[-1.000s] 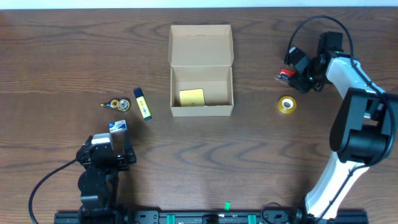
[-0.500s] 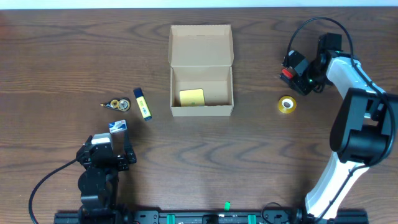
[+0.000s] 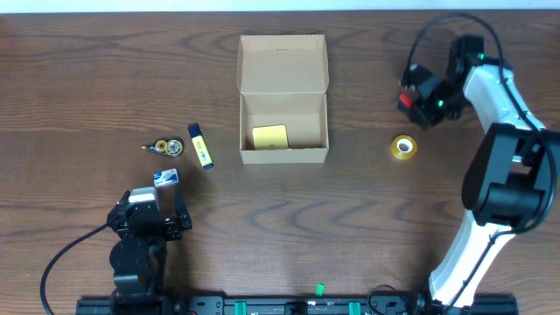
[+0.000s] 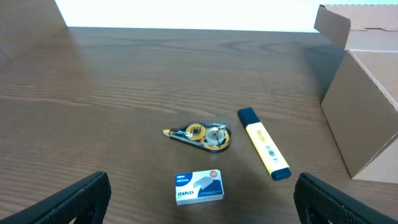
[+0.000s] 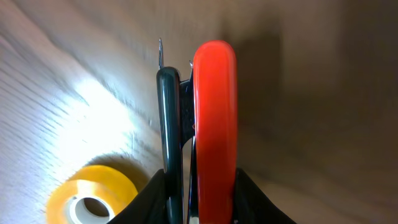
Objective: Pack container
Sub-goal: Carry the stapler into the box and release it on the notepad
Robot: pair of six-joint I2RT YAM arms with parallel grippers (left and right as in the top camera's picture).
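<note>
The tan cardboard container (image 3: 283,101) stands open at mid-table, lid flap back, with a yellow pad (image 3: 269,136) inside; its side shows in the left wrist view (image 4: 367,112). My right gripper (image 3: 409,98) is shut on a red and black stapler (image 5: 205,118), held above the table to the right of the container. A yellow tape roll (image 3: 402,147) lies below it, also in the right wrist view (image 5: 93,199). My left gripper (image 4: 199,205) is open and empty near the front left, just in front of a staples box (image 4: 199,186).
A yellow highlighter (image 3: 200,145) and a correction tape dispenser (image 3: 164,146) lie left of the container; both show in the left wrist view, highlighter (image 4: 263,151) and dispenser (image 4: 202,135). The staples box (image 3: 166,178) lies in front of them.
My right gripper has risen and shifted slightly toward the far side with the stapler. The left arm has not moved.
</note>
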